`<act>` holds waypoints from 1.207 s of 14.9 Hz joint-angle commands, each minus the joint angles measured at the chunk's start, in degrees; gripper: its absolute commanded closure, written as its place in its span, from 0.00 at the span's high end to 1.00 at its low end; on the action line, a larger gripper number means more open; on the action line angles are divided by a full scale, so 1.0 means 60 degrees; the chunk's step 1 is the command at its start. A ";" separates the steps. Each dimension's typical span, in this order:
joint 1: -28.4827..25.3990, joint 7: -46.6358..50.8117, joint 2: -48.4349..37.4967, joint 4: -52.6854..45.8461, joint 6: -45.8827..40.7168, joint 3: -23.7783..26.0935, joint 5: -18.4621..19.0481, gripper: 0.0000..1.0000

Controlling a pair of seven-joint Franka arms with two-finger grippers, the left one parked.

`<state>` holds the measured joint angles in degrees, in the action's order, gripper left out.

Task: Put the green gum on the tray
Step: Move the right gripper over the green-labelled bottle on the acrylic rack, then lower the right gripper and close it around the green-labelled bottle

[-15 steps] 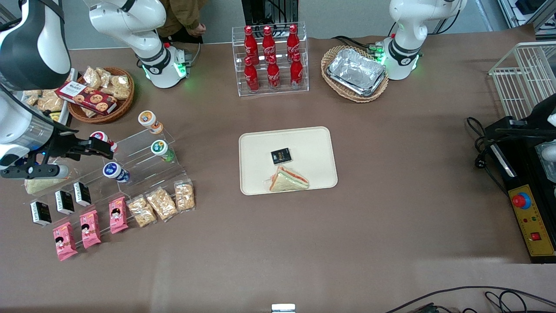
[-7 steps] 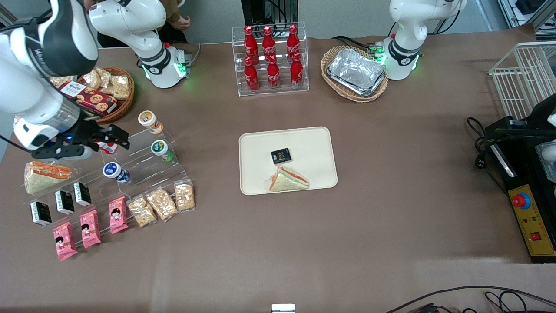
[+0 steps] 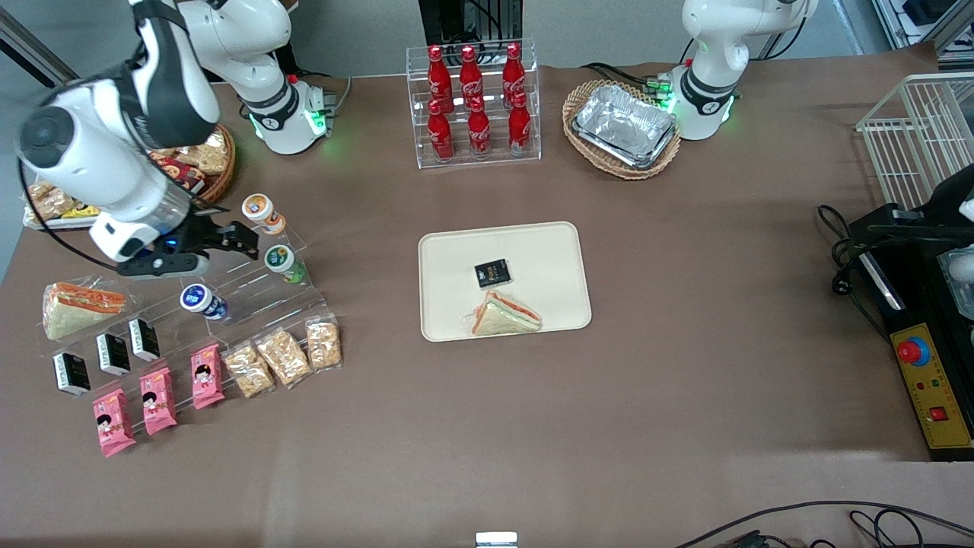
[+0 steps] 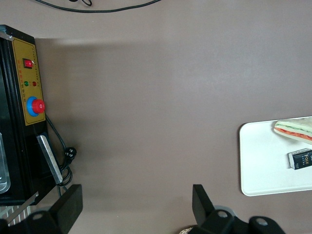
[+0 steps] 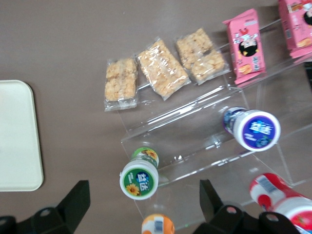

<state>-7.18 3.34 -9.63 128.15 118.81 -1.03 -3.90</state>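
Observation:
The green gum [image 3: 281, 259] is a small green bottle with a white-and-green lid, standing on a clear stepped display stand [image 3: 243, 285]. My right gripper [image 3: 245, 237] is open and empty, high above the stand, still well above the gum and toward the working arm's end. In the right wrist view the gum [image 5: 139, 179] shows between the two spread fingers of the gripper [image 5: 144, 202]. The cream tray [image 3: 533, 251] lies at mid-table with a sandwich [image 3: 504, 313] and a small black packet [image 3: 492, 273] on it; its corner also shows in the right wrist view [image 5: 17, 136].
An orange-lidded bottle [image 3: 261, 209], a blue-lidded bottle [image 3: 201, 300] and a red-lidded bottle [image 5: 282, 200] share the stand. Snack bags [image 3: 283, 356], pink packets [image 3: 156, 399], black packets [image 3: 112, 353] and a sandwich [image 3: 72, 304] lie nearby. A cola rack [image 3: 473, 103] and foil-tray basket [image 3: 622, 128] stand farther back.
My right arm has swung along the stand from the working arm's end toward the green gum, the open gripper still well above it. Nothing else moved.

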 commanded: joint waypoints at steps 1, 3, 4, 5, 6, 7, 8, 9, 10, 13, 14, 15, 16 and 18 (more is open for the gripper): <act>-0.0208 0.0613 -0.0299 0.1008 0.0968 0.0200 -0.0097 1.00; -0.0311 0.0689 -0.0313 0.1374 0.1305 0.0215 -0.0082 1.00; -0.0341 0.0689 -0.0328 0.1564 0.1510 0.0200 -0.0082 1.00; -0.0341 0.0689 -0.0314 0.1726 0.1715 0.0215 -0.0082 1.00; -0.0355 0.0674 -0.0314 0.1887 0.1934 0.0215 -0.0082 1.00; -0.0399 0.0674 -0.0299 0.2004 0.2096 0.0215 -0.0082 1.00; -0.0472 0.0645 -0.0284 0.2107 0.2228 0.0215 -0.0038 1.00; -0.0487 0.0601 -0.0255 0.2181 0.2345 0.0215 0.0339 1.00; -0.0487 0.0615 -0.0255 0.2254 0.2448 0.0215 0.0676 1.00; -0.0487 0.0630 -0.0284 0.2619 0.2930 0.0215 0.0753 1.00; -0.0502 0.0630 -0.0255 0.2737 0.3092 0.0215 0.0753 1.00; -0.0575 0.0616 -0.0255 0.2825 0.3253 0.0215 0.0753 1.00; -0.0619 0.0630 -0.0226 0.2898 0.3385 0.0215 0.0753 1.00; -0.0619 0.0616 -0.0153 0.2987 0.3576 0.0215 0.0753 1.00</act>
<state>-10.40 6.76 -9.68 143.89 137.42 0.45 -0.41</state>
